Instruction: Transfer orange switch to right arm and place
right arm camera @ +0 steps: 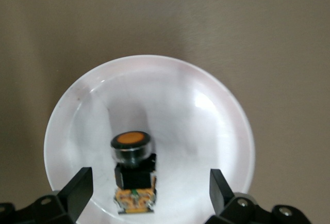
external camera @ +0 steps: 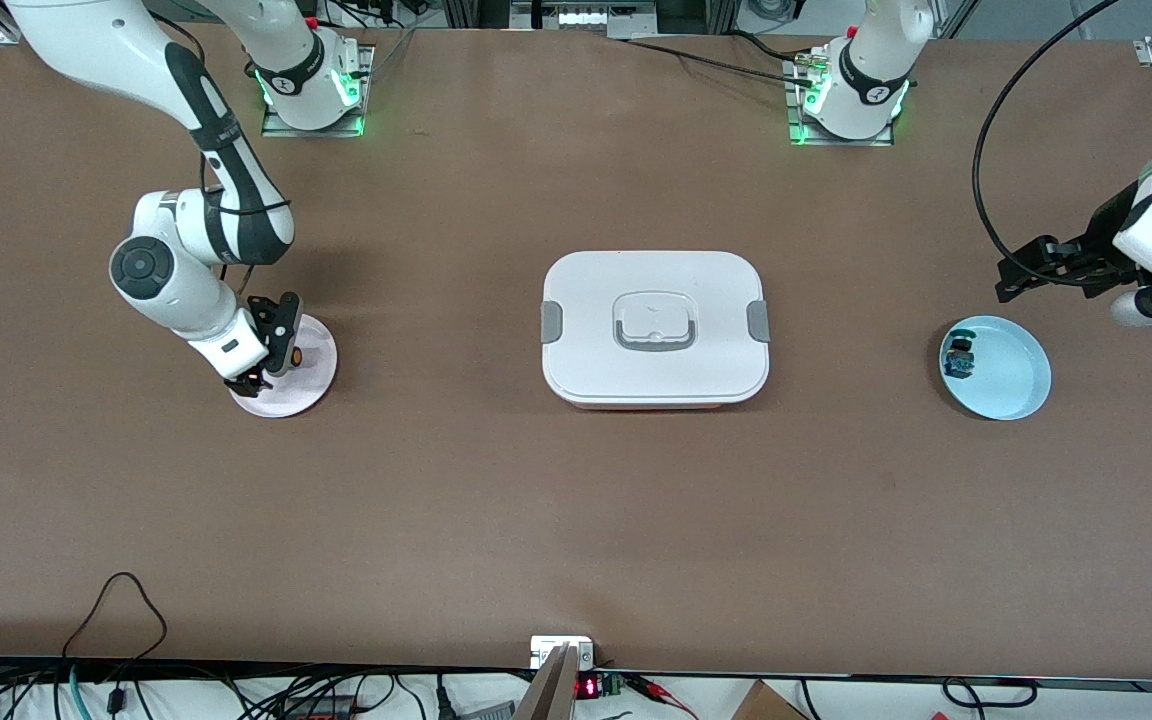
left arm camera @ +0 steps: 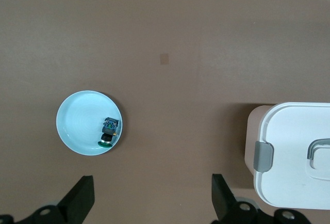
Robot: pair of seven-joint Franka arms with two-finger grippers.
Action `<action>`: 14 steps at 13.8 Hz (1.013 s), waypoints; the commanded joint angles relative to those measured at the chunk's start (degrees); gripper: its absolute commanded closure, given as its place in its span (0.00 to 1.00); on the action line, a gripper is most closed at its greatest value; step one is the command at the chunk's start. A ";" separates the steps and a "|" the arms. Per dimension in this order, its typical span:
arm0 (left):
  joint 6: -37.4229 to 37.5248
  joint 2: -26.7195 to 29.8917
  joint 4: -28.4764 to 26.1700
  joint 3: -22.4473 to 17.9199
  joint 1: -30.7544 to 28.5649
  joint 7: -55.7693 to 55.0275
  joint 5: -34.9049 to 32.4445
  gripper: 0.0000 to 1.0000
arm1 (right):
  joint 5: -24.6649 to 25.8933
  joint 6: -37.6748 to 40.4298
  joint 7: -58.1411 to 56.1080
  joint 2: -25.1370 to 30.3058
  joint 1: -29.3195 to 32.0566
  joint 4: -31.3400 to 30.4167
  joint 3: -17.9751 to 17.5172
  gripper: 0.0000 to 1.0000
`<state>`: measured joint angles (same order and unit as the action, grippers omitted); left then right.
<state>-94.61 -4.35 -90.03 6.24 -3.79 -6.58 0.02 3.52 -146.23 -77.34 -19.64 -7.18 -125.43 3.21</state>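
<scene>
The orange switch (right arm camera: 133, 170) lies in a white plate (right arm camera: 206, 121) toward the right arm's end of the table, its orange round face turned away and its orange-tan block end toward the wrist. My right gripper (right arm camera: 150, 182) is low over this plate (external camera: 311, 385) and open; its fingers stand apart on either side of the switch (external camera: 293, 355) without touching it. In the front view the right gripper (external camera: 271, 350) hides much of the switch. My left gripper (external camera: 1021, 270) hangs open and empty above the table by a light blue plate (external camera: 1011, 380), and that arm waits.
A small blue-and-black part (external camera: 960, 360) lies in the light blue plate (left arm camera: 77, 126) toward the left arm's end. A white lidded box (external camera: 654, 325) with grey clips and handle sits mid-table, with bare brown tabletop around it.
</scene>
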 commanded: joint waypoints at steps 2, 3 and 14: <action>0.83 -0.84 1.88 0.44 0.01 -0.54 -1.08 0.00 | -0.44 10.23 0.17 4.43 0.41 6.14 -0.31 0.00; 0.92 -0.84 1.88 0.44 -0.07 -0.54 -1.08 0.00 | -0.44 12.96 0.17 5.13 0.41 8.86 -0.31 0.00; 0.92 -0.84 1.88 0.53 -0.07 -0.54 -1.08 0.00 | -9.05 40.73 42.12 10.14 0.58 26.72 -0.31 0.00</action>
<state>-94.61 -4.35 -89.96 6.29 -3.79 -6.58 0.02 -4.70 -110.49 -45.78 -9.57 -7.12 -100.52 3.22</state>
